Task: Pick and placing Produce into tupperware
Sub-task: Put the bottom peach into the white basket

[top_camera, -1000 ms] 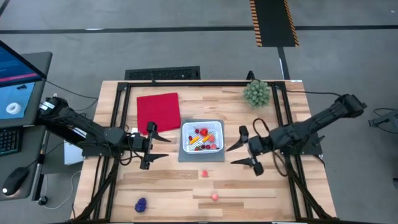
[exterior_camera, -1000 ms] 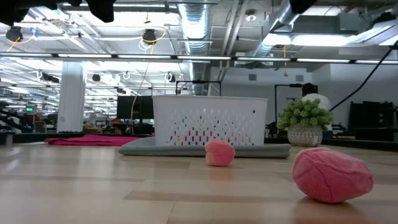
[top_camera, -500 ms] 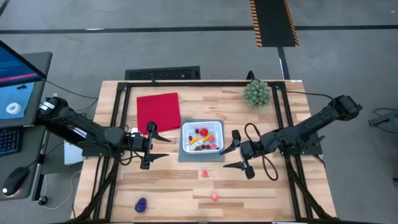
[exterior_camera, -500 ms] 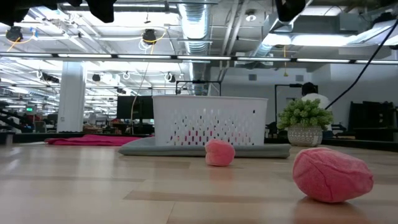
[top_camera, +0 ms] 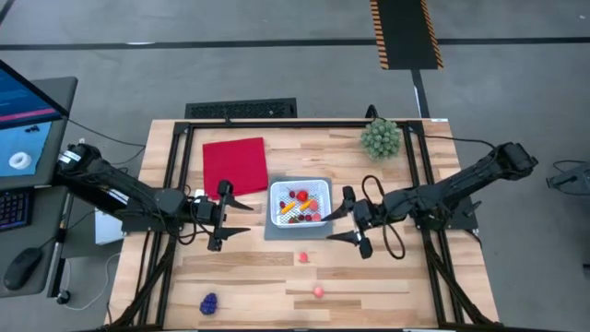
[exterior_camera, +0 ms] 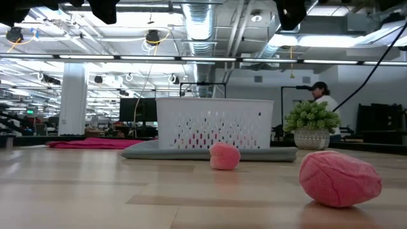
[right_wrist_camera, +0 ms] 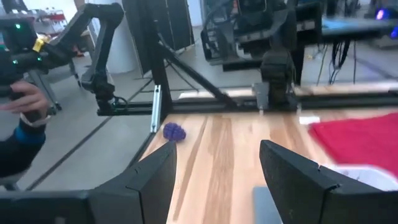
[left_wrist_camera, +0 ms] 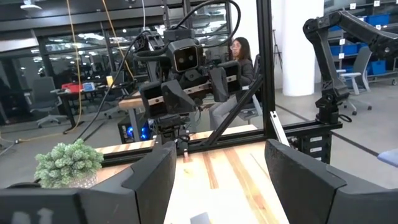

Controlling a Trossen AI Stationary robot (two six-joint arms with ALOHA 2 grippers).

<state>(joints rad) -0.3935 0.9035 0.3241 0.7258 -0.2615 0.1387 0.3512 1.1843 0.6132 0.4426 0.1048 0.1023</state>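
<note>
You see the right pincer wide open and empty just beside the white container; left pincer likewise open, empty.

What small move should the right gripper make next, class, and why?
Probably swing toward the front edge and come down over the red piece. The right gripper is open and empty beside the tupperware, and that piece is the loose produce nearest it. The left gripper waits open.

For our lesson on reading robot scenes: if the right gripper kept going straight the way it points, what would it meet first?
Judging from above, the open right gripper points at the tupperware, but it is well above the rim, so it would probably pass over and meet the left gripper first.
</note>
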